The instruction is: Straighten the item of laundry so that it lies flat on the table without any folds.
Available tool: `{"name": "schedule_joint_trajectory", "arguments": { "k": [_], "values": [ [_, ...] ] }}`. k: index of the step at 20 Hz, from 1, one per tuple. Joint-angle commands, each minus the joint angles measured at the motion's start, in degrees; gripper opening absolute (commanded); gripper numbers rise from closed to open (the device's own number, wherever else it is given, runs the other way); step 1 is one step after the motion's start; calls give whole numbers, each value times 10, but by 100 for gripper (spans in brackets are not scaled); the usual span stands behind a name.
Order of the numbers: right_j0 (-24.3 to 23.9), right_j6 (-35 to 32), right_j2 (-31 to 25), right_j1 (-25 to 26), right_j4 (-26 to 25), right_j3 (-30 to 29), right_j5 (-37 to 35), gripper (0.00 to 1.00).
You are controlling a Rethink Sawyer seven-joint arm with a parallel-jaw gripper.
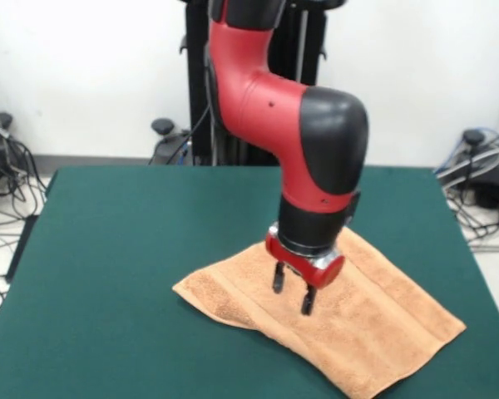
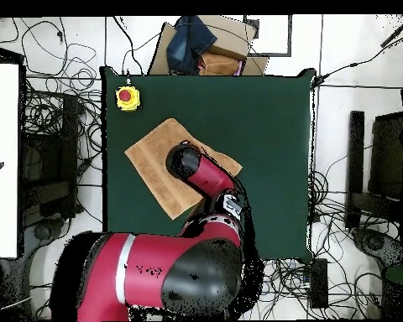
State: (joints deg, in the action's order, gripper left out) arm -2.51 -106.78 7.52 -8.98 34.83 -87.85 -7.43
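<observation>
The peach-orange towel [image 1: 374,324] lies spread on the dark green table [image 1: 133,249], turned at an angle, toward the front right in the front view. Its left edge looks slightly rippled, with a band stripe near that end. My gripper [image 1: 292,293] hangs just above the towel's left-middle part, its two dark fingers [image 1: 278,278] apart and empty. In the overhead view the towel [image 2: 154,159] sits in the table's left half and the arm covers its middle; the gripper itself is hidden under the arm there.
A yellow box with a red button [image 2: 128,98] sits near a table corner in the overhead view. Cables and equipment lie on the floor around the table. A cardboard box with dark cloth [image 2: 201,42] stands beyond the far edge.
</observation>
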Motion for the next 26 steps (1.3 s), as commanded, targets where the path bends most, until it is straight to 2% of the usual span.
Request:
{"name": "schedule_joint_trajectory", "arguments": {
  "k": [1,5,9,18,21,26],
  "values": [
    [-49,-66,-36,6,-40,-41,-2,100],
    [-76,-47,-38,31,-67,-9,2,100],
    [-59,-60,-20,78,-63,48,6,100],
    [-6,-98,34,185,-7,159,27,100],
    [17,-126,50,200,18,168,34,100],
    [28,-140,51,203,36,170,38,100]
  ]
}}
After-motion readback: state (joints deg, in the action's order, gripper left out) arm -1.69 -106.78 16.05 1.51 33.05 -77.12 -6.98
